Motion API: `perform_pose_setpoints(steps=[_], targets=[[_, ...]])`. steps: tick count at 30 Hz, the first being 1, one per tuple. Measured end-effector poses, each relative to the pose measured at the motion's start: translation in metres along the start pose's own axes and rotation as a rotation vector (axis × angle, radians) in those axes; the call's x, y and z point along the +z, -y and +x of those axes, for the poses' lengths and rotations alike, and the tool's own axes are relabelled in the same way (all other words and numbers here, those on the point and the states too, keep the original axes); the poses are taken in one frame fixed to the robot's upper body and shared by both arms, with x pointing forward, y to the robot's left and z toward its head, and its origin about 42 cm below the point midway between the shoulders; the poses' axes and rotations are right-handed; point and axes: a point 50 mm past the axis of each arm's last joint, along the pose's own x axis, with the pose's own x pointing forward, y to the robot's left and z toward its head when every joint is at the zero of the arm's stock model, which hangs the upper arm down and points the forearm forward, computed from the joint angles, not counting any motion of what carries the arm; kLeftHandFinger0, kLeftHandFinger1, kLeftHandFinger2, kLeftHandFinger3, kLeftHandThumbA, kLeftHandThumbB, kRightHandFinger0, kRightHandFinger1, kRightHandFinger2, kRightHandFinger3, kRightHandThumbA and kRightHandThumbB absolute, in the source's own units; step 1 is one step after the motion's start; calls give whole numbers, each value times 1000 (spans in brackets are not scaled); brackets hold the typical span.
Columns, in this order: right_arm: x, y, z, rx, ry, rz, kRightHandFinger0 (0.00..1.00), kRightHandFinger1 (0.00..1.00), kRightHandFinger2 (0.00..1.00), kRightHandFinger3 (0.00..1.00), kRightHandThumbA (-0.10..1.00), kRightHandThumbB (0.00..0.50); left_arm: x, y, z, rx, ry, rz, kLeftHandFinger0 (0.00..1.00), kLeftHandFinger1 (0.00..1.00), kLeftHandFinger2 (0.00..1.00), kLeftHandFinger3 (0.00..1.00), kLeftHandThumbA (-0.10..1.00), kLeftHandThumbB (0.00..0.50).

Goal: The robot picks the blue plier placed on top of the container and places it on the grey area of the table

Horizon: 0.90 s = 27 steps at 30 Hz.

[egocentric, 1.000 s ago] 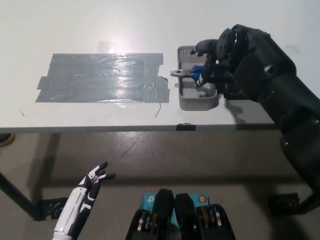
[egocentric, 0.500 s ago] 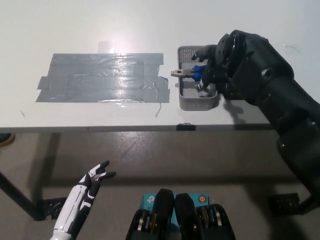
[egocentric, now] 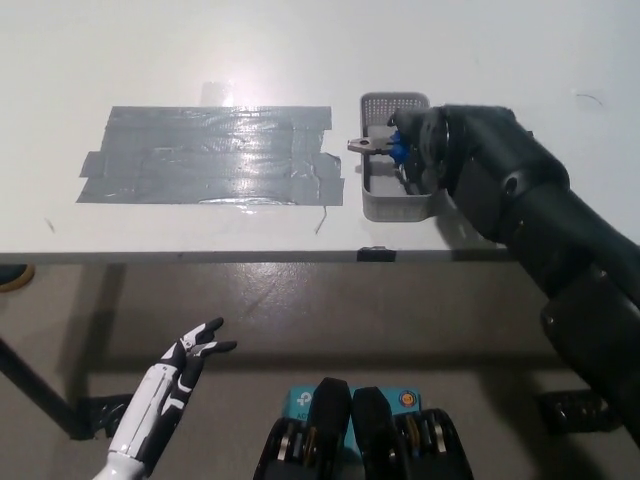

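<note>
Black right hand at the container, white left hand idle below the counter.

The white counter [egocentric: 300, 40] carries a wide grey area [egocentric: 215, 155] of tape at left and, just right of it, a small grey container [egocentric: 392, 185]. The right hand [egocentric: 425, 150] is over the container, fingers starting to close around the blue plier [egocentric: 385, 147], whose metal tip pokes out left over the rim. The left hand [egocentric: 195, 350] hangs low at near left, fingers spread, holding nothing.

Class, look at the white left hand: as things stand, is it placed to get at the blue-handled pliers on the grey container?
Probably not. The white left hand hangs open below the table's near edge, far from the blue-handled pliers across the grey container. The black right hand already covers their handles.
</note>
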Motion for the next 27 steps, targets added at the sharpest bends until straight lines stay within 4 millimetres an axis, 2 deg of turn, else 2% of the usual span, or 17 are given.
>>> perform_pose_setpoints(steps=[2, 3, 4, 5, 6, 8, 12, 14, 16, 18, 19, 20, 21, 22, 23, 24, 27], targets=[[-1, -6, 2, -36, 8, -36, 109, 185, 342, 758, -100, 240, 1, 0, 1, -1, 0, 0, 1000, 980, 764, 886, 1000, 48], [-1, -8, 3, -56, 14, -55, 60, 152, 329, 728, -100, 242, 1, 0, 2, -2, 1, 0, 1000, 980, 763, 885, 1000, 48], [-2, -10, 3, -77, 18, -73, 2, 60, 259, 691, -100, 241, 1, 0, 2, -3, 2, 0, 1000, 979, 762, 882, 1000, 48], [-2, -11, 4, -97, 24, -87, 0, 2, 220, 712, -100, 234, 1, 0, 3, -3, 3, 0, 1000, 979, 759, 878, 1000, 50], [-2, -13, 4, -117, 32, -103, 0, 0, 215, 724, -100, 233, 2, 0, 4, -3, 5, 0, 1000, 973, 753, 869, 1000, 49], [-2, -16, 5, -155, 46, -121, 5, 34, 232, 646, -100, 245, 3, 0, 5, -4, 9, 0, 1000, 965, 746, 863, 1000, 47], [-6, -18, 6, -214, 76, -127, 0, 0, 151, 573, -100, 230, 4, 0, 7, -5, 14, 0, 1000, 932, 727, 846, 1000, 25], [-9, -19, 6, -239, 91, -128, 40, 208, 292, 477, -100, 215, 5, 0, 8, -6, 18, 0, 1000, 915, 720, 840, 1000, 20], [-11, -21, 7, -263, 107, -128, 120, 371, 417, 547, -100, 257, 5, 0, 8, -6, 19, -1, 1000, 910, 719, 840, 1000, 20], [-13, -22, 7, -283, 119, -131, 97, 393, 466, 525, -100, 275, 5, 0, 9, -6, 20, -2, 1000, 913, 726, 843, 1000, 34], [-14, -21, 7, -295, 124, -134, 45, 404, 535, 505, -100, 283, 5, 0, 9, -6, 20, -4, 1000, 914, 728, 844, 1000, 34], [-15, -20, 6, -303, 127, -137, 53, 440, 629, 497, -100, 269, 5, 0, 9, -6, 21, -5, 1000, 914, 731, 845, 1000, 31], [-16, -18, 6, -311, 131, -141, 33, 428, 631, 430, -100, 254, 5, 0, 9, -6, 21, -7, 1000, 914, 733, 845, 1000, 31], [-16, -16, 6, -320, 135, -146, 9, 443, 716, 369, -100, 245, 5, 0, 9, -6, 22, -8, 1000, 908, 736, 843, 1000, 31], [-16, -13, 5, -331, 138, -151, 79, 530, 822, 388, -100, 247, 5, 0, 9, -6, 22, -10, 1000, 900, 735, 838, 1000, 27], [-16, -11, 5, -339, 141, -156, 153, 556, 835, 465, -100, 245, 6, 0, 9, -6, 23, -11, 1000, 897, 734, 836, 1000, 26], [-22, 10, 0, -397, 143, -182, 97, 440, 712, 410, -100, 276, 6, -1, 10, -6, 24, -12, 1000, 874, 739, 834, 1000, 15]])
